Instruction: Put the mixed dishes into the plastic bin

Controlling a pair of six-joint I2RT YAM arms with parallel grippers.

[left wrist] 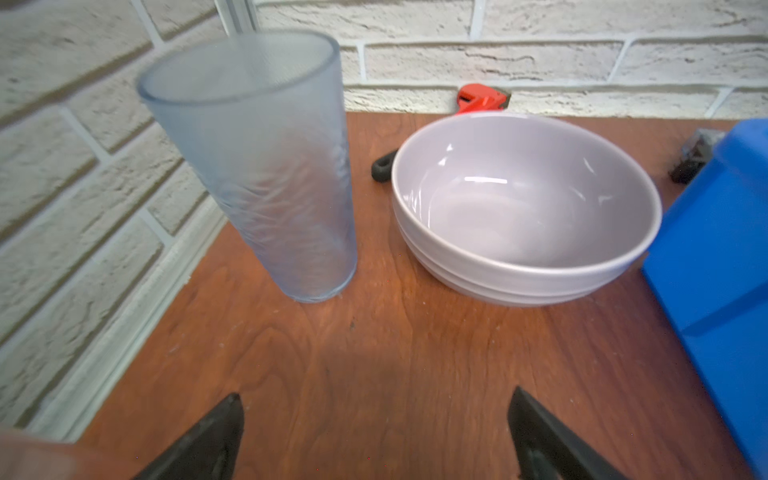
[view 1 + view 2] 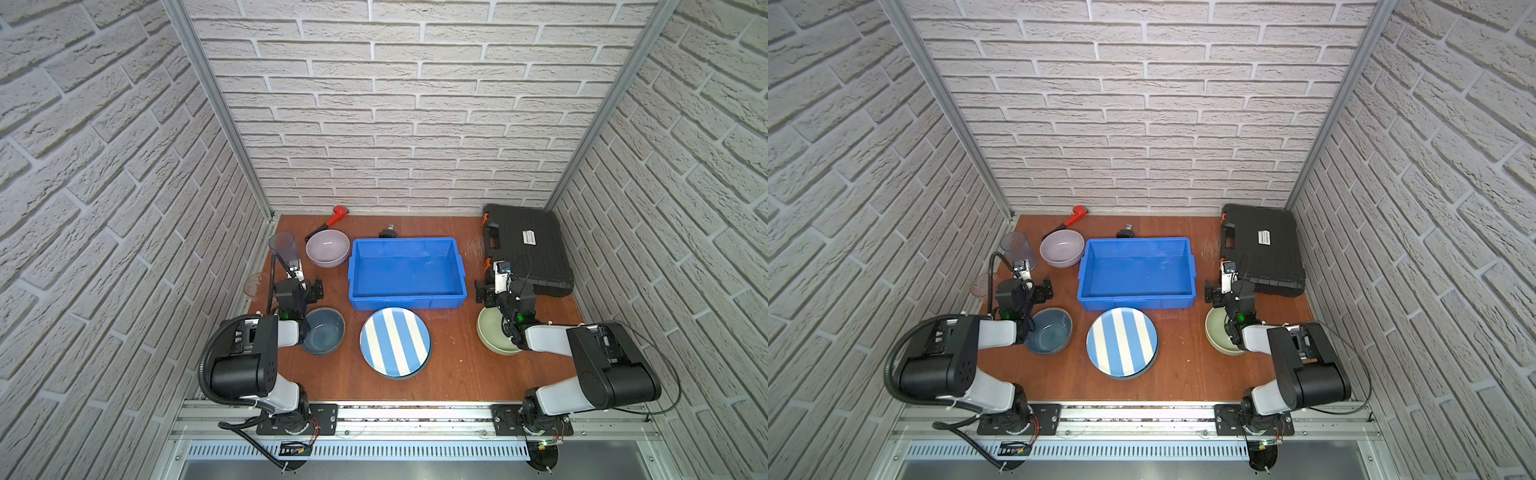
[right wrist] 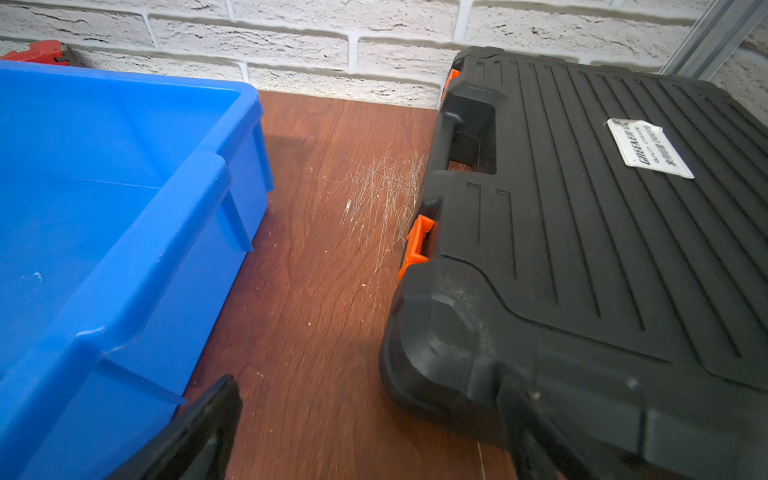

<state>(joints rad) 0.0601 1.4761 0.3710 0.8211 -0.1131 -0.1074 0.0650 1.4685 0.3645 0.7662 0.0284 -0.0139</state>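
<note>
- The blue bin sits empty mid-table, open side up. Its long side runs across between the two arms, I'd guess so either can reach it.
- Every dish is outside it. The striped plate lies flat just in front; the lilac bowl and the tumbler stand to its left, mouths up, the tumbler's length vertical.
- The left claw is spread apart and empty, facing those two.
- The right claw also gapes empty, between the bin and the black case.

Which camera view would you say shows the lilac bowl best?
The left wrist view: the lilac bowl is close, whole and unobstructed. Both top views show it small; the right wrist view misses it.
</note>
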